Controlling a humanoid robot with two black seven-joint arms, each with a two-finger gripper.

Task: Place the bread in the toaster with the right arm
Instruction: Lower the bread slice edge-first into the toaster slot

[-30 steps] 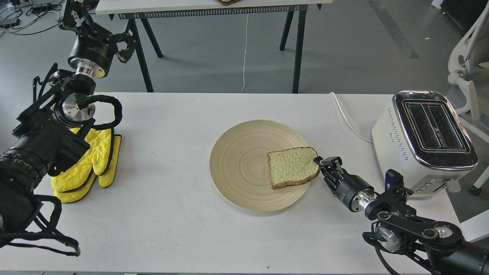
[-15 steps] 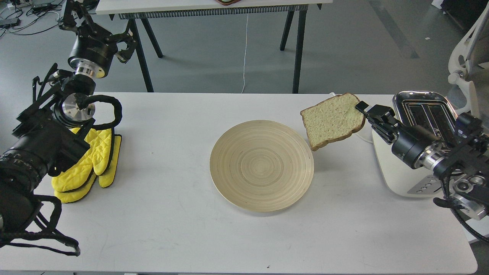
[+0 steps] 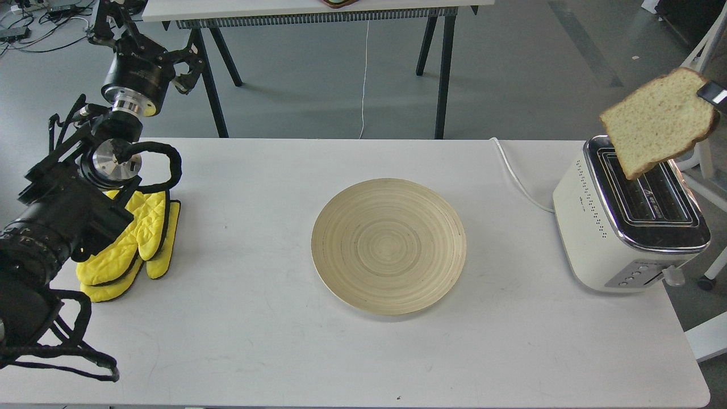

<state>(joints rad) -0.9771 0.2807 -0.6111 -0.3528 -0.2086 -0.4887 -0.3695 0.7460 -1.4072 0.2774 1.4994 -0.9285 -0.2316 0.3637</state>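
The bread (image 3: 659,122), a pale speckled slice with a brown crust, hangs tilted in the air above the far end of the toaster (image 3: 625,213). My right gripper (image 3: 713,92) shows only as a black fingertip at the right edge, shut on the slice's upper right corner; the rest of the right arm is out of view. The toaster is cream-white with a chrome top and two empty slots, at the table's right end. My left gripper (image 3: 184,65) is raised at the upper left beyond the table, its fingers apart and empty.
A round wooden plate (image 3: 389,245) lies bare in the middle of the white table (image 3: 255,341). Yellow oven mitts (image 3: 133,244) lie at the left under my left arm. The toaster's white cord (image 3: 514,173) runs back over the table. A second table stands behind.
The right gripper has lifted the bread off the plate, carried it right and up, and now holds it above the toaster. The right arm has left the view. The left arm has not moved.
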